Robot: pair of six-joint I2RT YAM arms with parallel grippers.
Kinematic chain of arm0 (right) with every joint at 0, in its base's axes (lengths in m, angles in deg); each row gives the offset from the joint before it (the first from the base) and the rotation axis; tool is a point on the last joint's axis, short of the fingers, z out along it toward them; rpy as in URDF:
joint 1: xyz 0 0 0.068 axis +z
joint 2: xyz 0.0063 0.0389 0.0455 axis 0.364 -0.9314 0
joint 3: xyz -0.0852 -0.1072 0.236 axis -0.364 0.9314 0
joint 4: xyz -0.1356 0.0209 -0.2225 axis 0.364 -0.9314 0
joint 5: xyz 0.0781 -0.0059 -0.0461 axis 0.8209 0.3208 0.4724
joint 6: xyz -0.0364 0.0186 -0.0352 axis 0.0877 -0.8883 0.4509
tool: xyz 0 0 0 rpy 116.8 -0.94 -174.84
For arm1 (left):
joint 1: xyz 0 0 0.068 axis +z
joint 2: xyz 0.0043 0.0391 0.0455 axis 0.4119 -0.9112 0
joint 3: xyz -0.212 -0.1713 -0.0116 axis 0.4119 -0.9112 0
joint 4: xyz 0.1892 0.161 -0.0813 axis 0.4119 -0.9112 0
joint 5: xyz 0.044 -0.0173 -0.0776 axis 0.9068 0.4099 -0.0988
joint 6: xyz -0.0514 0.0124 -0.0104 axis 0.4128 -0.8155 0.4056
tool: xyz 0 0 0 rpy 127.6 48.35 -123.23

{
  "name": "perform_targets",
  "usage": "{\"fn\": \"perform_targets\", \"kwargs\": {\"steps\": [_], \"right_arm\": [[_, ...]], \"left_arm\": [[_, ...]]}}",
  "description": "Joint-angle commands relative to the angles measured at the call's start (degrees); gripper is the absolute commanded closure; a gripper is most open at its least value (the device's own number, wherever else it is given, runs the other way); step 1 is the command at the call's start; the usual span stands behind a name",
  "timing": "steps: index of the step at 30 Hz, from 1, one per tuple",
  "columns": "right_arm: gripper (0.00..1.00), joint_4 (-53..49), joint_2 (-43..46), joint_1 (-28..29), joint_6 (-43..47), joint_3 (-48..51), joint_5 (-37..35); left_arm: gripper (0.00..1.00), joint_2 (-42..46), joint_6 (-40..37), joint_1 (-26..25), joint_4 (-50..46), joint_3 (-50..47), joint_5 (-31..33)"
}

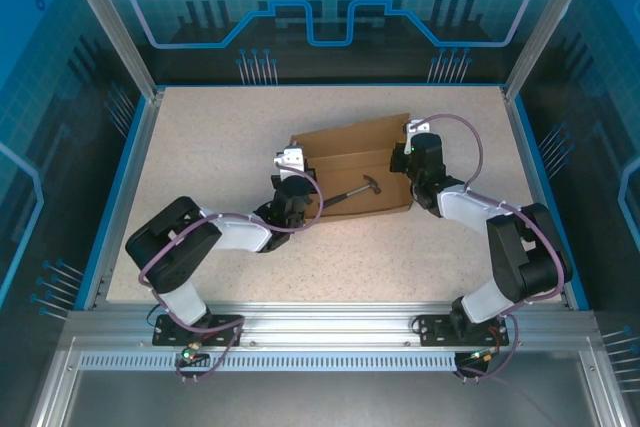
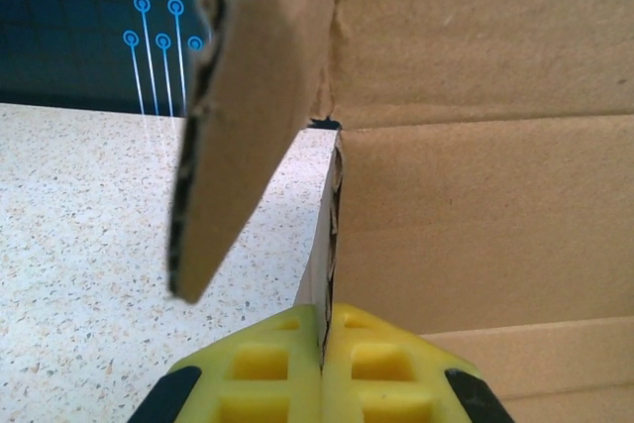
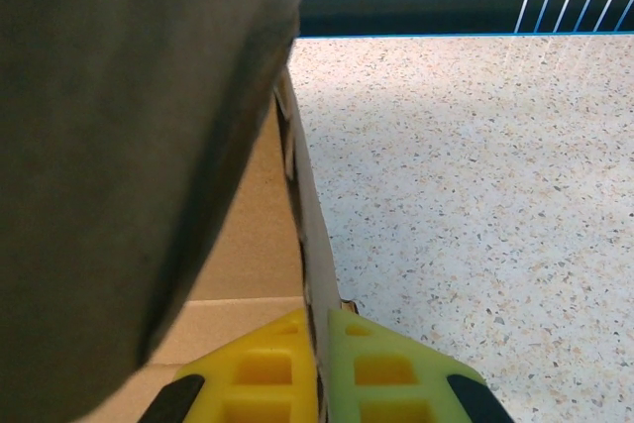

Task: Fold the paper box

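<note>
Lying lengthwise left to right, paper box (image 1: 350,142), opening upward.

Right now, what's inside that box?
A small hammer lies on the box floor. The left arm covers its near-left corner, so that spot is hidden.

- A speckled beige tabletop (image 1: 220,147) is seen, edged by a blue rim (image 1: 119,197) along the left, far and right sides.
- A brown cardboard paper box (image 1: 350,147) is set directly on it, around the middle and slightly toward the far right.
- The box's floor is laid flat on the surface. Its left and right side walls are stood upright, and a broad panel is raised along the far side.
- Bare speckled surface is left on every side of the box, with the widest stretches at the left and along the near edge.
</note>
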Motion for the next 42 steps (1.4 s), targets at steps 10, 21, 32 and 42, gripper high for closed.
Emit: {"fn": "perform_targets", "kwargs": {"steps": [10, 21, 32, 42], "right_arm": [[0.94, -2.07, 2.73, 2.89, -1.83, 4.87, 2.60], [0.91, 2.78, 6.39, 4.06, -3.91, 12.54, 0.35], [0.82, 2.00, 11.05, 4.30, -4.41, 15.75, -0.51], [0.68, -9.89, 18.73, 4.20, -4.50, 14.16, -1.08]], "left_arm": [[1.00, -2.28, -3.11, -2.92, 9.20, -7.17, -6.04], [1.00, -5.42, -7.41, -3.97, 18.42, -10.90, -6.00], [1.00, -6.87, -12.52, -4.34, 25.96, -12.69, -7.04], [1.00, -7.48, -15.44, -4.33, 28.05, -13.40, -8.37]]}}
